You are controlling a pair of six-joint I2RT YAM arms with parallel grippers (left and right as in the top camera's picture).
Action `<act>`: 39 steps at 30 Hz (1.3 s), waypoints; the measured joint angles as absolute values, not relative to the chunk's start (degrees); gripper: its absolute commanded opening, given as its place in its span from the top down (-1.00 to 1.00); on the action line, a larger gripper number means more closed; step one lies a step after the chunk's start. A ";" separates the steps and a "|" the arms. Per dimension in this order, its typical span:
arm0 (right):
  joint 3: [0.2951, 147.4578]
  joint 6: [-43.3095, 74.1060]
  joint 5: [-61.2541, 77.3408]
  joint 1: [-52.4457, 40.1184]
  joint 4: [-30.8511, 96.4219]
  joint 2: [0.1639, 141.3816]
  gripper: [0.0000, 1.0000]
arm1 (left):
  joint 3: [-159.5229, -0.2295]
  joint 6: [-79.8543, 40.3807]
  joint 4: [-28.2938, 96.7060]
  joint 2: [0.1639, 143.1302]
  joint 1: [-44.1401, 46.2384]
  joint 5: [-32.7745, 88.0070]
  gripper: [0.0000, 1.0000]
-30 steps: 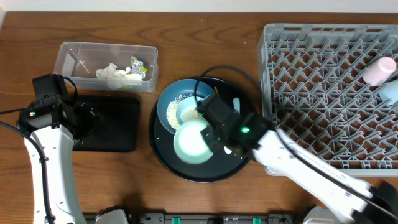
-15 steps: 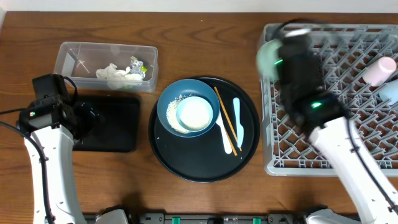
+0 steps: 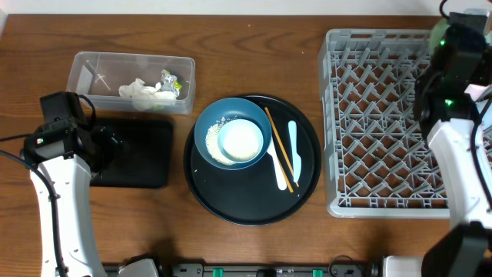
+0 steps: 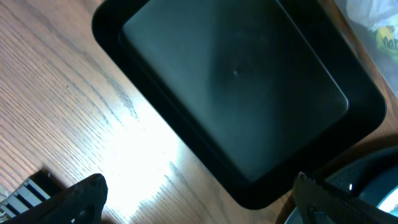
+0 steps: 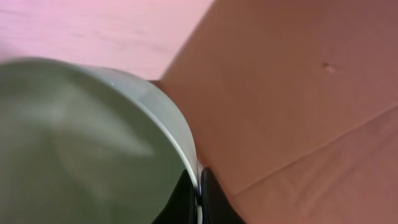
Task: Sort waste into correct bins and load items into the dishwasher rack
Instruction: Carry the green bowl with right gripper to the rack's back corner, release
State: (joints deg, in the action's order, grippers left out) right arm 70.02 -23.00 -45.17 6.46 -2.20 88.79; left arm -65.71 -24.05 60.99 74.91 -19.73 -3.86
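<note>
Two bowls nest on the round tray (image 3: pixel 231 201) while the right gripper (image 5: pixel 198 199) pinches the mint-green bowl (image 5: pixel 81 143) by its rim at the dishwasher rack's (image 3: pixel 377 115) far right corner.
Napkin (image 3: pixel 142 92) and wrapper (image 3: pixel 171 81) lie in the clear tub (image 3: pixel 81 61); rice (image 3: pixel 221 121) sits beside the white bowl (image 3: pixel 241 141) in the dark-blue bowl (image 3: pixel 204 146); the left gripper (image 4: pixel 199 196) hangs wide open over the black tray (image 4: pixel 236 81).

Robot lab: wooden table (image 3: pixel 231 23), dishwasher rack (image 3: pixel 332 115)

Three bowls: big dark-blue bowl (image 3: pixel 231 109) and small white bowl (image 3: pixel 241 141) on the large round black tray (image 3: pixel 231 211); mint-green bowl (image 5: pixel 81 137) far right of it.
One pair of wooden chopsticks (image 3: pixel 278 150), on it.
Two pieces of white plastic cutlery (image 3: pixel 293 146), on it.
Two bins, left of it: clear rectangular plastic tub (image 3: pixel 92 65), shallow black rectangular tray (image 3: pixel 142 154).
One light-grey plastic rack (image 3: pixel 369 115), right of it.
</note>
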 measured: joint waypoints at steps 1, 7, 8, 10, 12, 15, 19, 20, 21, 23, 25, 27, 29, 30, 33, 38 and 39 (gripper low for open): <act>70.02 -24.47 -45.50 7.22 -4.03 89.82 0.98 | -65.69 -24.05 60.95 74.91 -19.73 -3.84 -0.93; 70.04 -33.47 -46.70 9.32 -11.53 95.39 0.97 | -65.69 -24.05 60.95 74.91 -19.73 -3.86 -0.93; 70.04 -34.96 -46.92 9.45 -12.69 96.47 0.98 | -65.69 -24.05 61.01 74.91 -19.73 -3.84 -0.93; 70.04 -38.13 -47.55 9.58 -15.94 99.13 0.98 | -65.69 -24.05 61.01 74.91 -19.73 -3.86 -0.93; 70.02 -40.84 -48.56 9.58 -19.42 101.80 0.98 | -65.69 -24.05 61.01 74.91 -19.73 -3.86 -0.93; 70.02 -44.47 -49.87 9.58 -23.88 105.49 0.98 | -65.69 -24.05 61.01 74.91 -19.73 -3.84 -0.93; 70.02 -47.00 -50.87 9.58 -25.45 108.55 0.99 | -65.69 -24.05 60.99 74.91 -19.73 -3.86 -0.93; 70.02 -47.31 -51.05 9.58 -25.58 109.32 0.99 | -65.69 -24.05 61.01 74.91 -19.73 -3.86 -0.93; 70.02 -47.57 -51.20 9.58 -25.74 109.95 0.98 | -65.69 -24.05 61.01 74.91 -19.73 -3.84 -0.93; 70.02 -47.99 -51.57 9.58 -26.46 111.22 0.98 | -65.69 -24.05 61.01 74.91 -19.73 -3.86 -0.93; 70.02 -48.31 -52.03 9.58 -26.85 112.29 0.98 | -65.69 -24.05 60.99 74.91 -19.73 -3.84 -0.93; 70.04 -48.51 -53.30 9.58 -27.44 113.03 0.98 | -65.69 -24.05 61.01 74.91 -19.73 -3.86 -0.93; 70.04 -48.49 -53.63 9.58 -27.49 113.06 0.98 | -65.69 -24.05 61.01 74.91 -19.73 -3.84 -0.93; 70.06 -48.49 -53.69 9.56 -27.51 113.10 0.98 | -65.69 -24.05 61.01 74.91 -19.73 -3.86 -0.93; 70.08 -48.49 -54.04 9.30 -27.55 113.19 0.99 | -65.69 -24.05 60.93 74.91 -19.73 -3.84 -0.93; 70.11 -48.51 -54.74 7.64 -27.24 113.21 0.97 | -65.69 -24.05 60.58 74.91 -19.73 -3.86 -0.93; 70.11 -48.51 -54.89 7.16 -27.00 113.21 0.98 | -65.69 -24.05 60.58 74.91 -19.73 -3.86 -0.93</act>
